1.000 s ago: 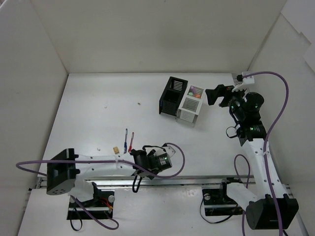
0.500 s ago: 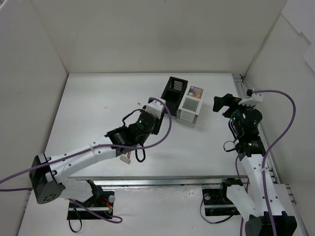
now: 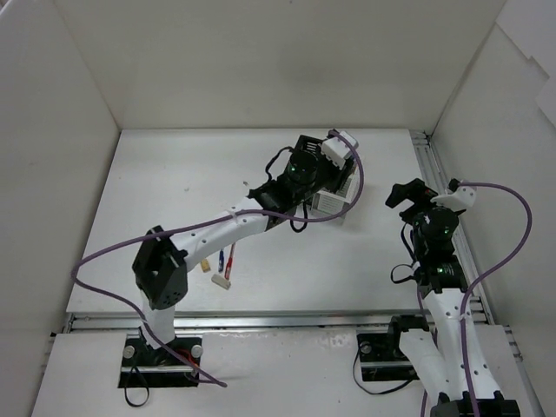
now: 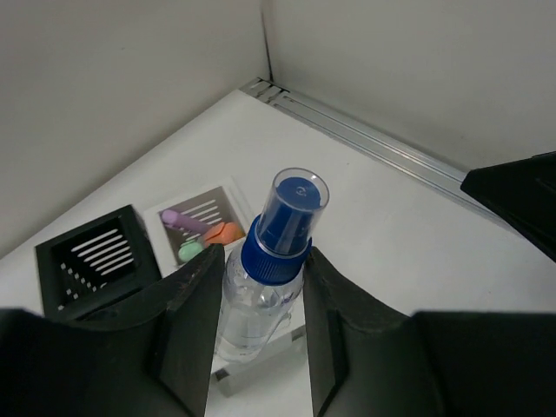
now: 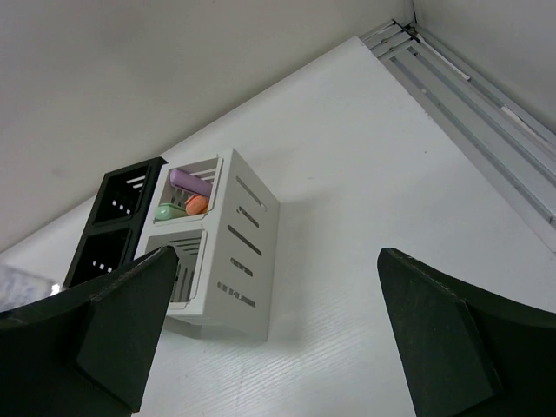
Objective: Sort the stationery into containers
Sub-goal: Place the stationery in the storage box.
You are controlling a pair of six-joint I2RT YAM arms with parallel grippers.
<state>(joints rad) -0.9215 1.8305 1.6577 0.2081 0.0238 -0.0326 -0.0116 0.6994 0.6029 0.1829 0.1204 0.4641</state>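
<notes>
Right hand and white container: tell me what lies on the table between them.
Nothing. In the right wrist view, only bare table lies between the open right hand and the white container.

Bright, even light from overhead fills the white-walled enclosure, and the arms cast only pale, soft-edged shadows on the table [image 3: 156, 174]. No harsh glare shows, only a mild sheen on the clear blue-capped tube [image 4: 265, 278], which is sharp in the left wrist view. The dark left fingers [image 4: 195, 339] beside it lose their detail. In the right wrist view the white container [image 5: 248, 252] throws a faint shadow, and the near right fingers [image 5: 443, 339] are sharp-edged. The walls lean outward at the edges of the overhead view.
</notes>
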